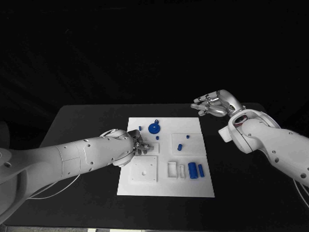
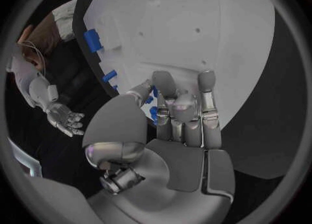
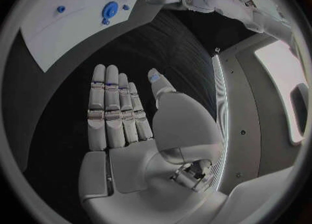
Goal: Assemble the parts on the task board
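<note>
matt white task board (image 1: 189, 140), glossy silver left hand (image 1: 140, 144)

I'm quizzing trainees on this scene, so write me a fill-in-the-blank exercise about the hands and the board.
1. The task board is coloured ____.
2. The hand over the board's near-left part is the ____ hand.
3. The right hand, held above the black table off the board, is ____, fingers straight and holding nothing.
4. The round disc-shaped part is coloured ____.

Missing words: white; left; open; blue

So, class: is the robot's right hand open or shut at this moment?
Open. The right hand shows a flat palm with straight, extended fingers and nothing in it, held over the black table beside the white task board.
</note>
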Robot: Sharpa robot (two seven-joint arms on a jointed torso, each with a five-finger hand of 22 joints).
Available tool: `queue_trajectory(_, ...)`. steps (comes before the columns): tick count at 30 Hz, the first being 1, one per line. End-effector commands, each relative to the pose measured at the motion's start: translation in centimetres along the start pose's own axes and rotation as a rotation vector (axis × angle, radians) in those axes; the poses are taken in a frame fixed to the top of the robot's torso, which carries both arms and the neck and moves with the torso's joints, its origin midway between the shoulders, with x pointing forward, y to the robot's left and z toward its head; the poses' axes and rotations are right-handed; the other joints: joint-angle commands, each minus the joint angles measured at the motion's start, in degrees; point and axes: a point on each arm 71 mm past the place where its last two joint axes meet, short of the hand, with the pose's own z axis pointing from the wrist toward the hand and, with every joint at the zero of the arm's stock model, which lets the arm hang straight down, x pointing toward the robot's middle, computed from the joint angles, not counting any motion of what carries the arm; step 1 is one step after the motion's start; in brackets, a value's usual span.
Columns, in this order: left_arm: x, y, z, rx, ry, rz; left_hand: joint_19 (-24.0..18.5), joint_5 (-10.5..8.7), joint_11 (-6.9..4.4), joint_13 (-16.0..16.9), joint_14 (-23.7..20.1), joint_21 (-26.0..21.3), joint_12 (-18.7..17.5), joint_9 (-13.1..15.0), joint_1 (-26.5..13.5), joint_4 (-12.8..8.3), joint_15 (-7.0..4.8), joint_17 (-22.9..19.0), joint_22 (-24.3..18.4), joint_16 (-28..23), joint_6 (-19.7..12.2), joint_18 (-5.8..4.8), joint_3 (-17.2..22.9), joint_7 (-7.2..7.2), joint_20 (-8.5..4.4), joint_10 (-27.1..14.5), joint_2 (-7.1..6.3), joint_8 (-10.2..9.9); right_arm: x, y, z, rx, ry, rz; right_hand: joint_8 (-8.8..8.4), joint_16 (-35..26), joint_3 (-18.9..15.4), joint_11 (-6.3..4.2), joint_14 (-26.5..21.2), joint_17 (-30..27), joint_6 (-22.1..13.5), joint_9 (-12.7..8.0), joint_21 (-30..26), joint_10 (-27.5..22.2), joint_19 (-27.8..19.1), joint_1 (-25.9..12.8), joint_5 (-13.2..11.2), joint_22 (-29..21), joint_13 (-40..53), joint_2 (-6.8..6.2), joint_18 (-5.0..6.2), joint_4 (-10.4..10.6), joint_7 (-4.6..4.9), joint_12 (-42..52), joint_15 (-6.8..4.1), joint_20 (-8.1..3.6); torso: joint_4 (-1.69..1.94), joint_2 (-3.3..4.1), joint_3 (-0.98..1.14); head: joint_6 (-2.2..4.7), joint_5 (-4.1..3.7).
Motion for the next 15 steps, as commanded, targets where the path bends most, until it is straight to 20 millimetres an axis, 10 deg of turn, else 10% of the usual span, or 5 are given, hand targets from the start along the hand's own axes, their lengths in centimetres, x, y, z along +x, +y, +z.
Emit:
queue_trajectory(1,0.77,0.4,0.02,-0.026,0.042,0.011,0.02,-0.16,-0.02,-0.12,0.37,-0.28,-0.36,0.01,0.3,0.51,0.01,-0.09,1.05,-0.17,0.02,-0.78,0.06,-0.05,0.0,2.5,-0.82,0.06,0.12,0.08,-0.02,-0.012,0.009,0.003,-0.07,-0.11,-0.27,0.21,-0.4,-0.08,-0.44,-0.03,-0.25,-0.43,-0.27,-0.27,0.34,-0.05,-0.08,-0.5,-0.42,0.06,0.09,-0.12,0.17,0.02,0.02,0.02,0.01,-0.03,-0.04)
queue_trajectory(13,0.61,0.75,-0.02,-0.023,0.039,0.006,-0.05,-0.51,-0.01,-0.35,0.21,-0.42,-0.47,-0.14,0.2,3.08,-0.08,-0.39,1.03,-0.39,0.32,-0.86,-1.47,-0.02,-0.15,2.5,-4.26,0.08,0.19,-0.07,-0.11,-0.009,0.009,0.005,-0.06,-0.15,-0.36,0.27,-0.57,-0.14,-0.5,-0.03,-0.33,-0.63,-0.42,-0.27,0.43,-0.06,-0.09,-0.52,-0.44,0.1,0.11,-0.16,0.24,0.07,-0.02,0.0,-0.04,0.03,-0.11)
queue_trajectory(15,0.61,0.86,-0.07,-0.02,0.044,0.002,-0.17,0.38,0.09,-0.47,0.05,-0.57,-0.7,-0.41,2.63,5.5,0.1,-0.77,1.01,-0.63,0.44,-0.84,-11.75,-0.03,0.05,2.51,-2.73,-0.05,0.23,-0.12,-0.14,-0.007,0.01,0.006,-0.07,-0.18,-0.44,0.32,-0.72,-0.19,-0.56,-0.03,-0.4,-0.75,-0.54,-0.32,0.51,-0.08,-0.09,-0.55,-0.44,0.14,0.14,-0.19,0.3,0.13,-0.05,-0.02,0.0,0.05,-0.11)
